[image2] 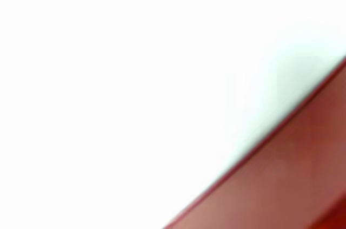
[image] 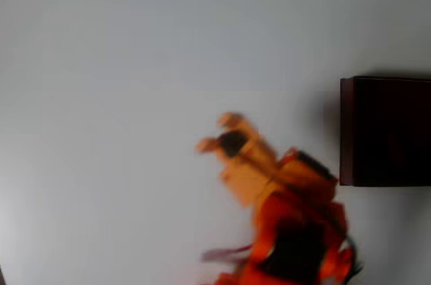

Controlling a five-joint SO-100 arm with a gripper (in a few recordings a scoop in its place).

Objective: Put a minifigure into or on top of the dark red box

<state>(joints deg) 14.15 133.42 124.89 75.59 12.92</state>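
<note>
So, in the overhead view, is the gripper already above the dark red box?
No, the gripper is over the white table, left of the dark red box.

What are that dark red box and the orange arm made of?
The box has thin, flat maroon walls with a matte look, perhaps cardboard or thin plastic; the blur leaves it open. The arm looks like moulded or printed plastic, mostly orange and dull. Its end effector is too blurred to judge.

In the overhead view the arm [image: 296,231] is bright orange-red, blurred, with black blocks set into its body. Toward the gripper [image: 219,133] the plastic turns a paler orange, with two stubby pale prongs of the camera mount and a dark patch just behind them. A thin greyish strip shows beside the arm's base.
</note>
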